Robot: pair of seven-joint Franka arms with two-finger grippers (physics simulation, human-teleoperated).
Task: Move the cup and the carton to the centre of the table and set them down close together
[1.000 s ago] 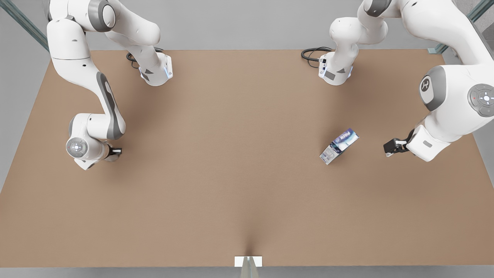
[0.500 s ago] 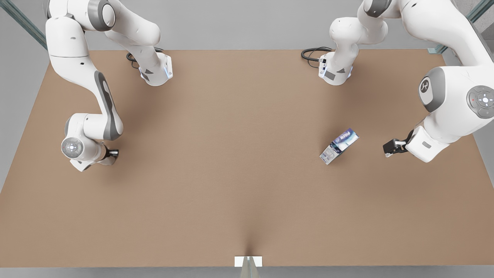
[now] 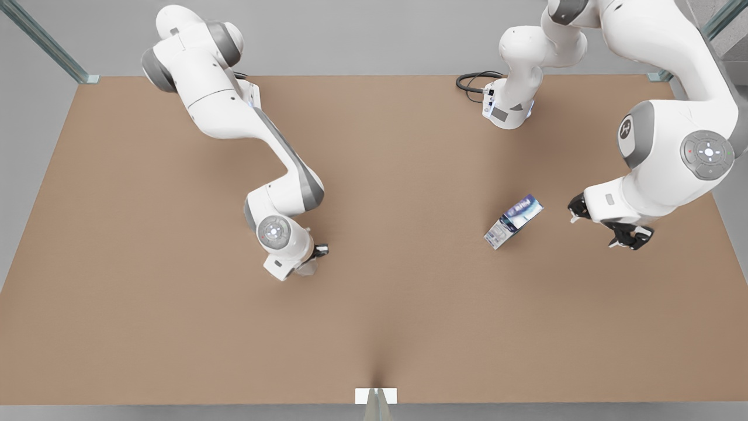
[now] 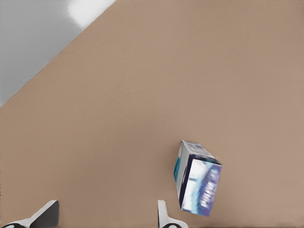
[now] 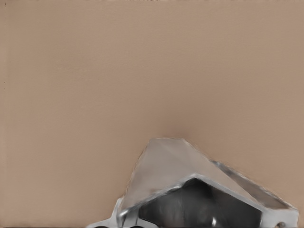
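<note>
The carton, white, dark blue and teal, lies on the brown table toward the front view's right. My left gripper hovers just right of it, open; in the left wrist view its fingertips stand wide apart with the carton ahead and to one side, outside them. My right gripper is left of the table's centre, shut on the cup. In the right wrist view the grey faceted cup sits close under the camera, above bare tabletop.
Both arm bases stand along the far edge, with a black cable coiled beside the right one. A small white tab marks the near edge. Bare brown tabletop lies between the cup and the carton.
My right arm swung far toward the front view's right, carrying the cup from the left side to near the centre. My left gripper turned at the wrist and shifted slightly toward the carton.
</note>
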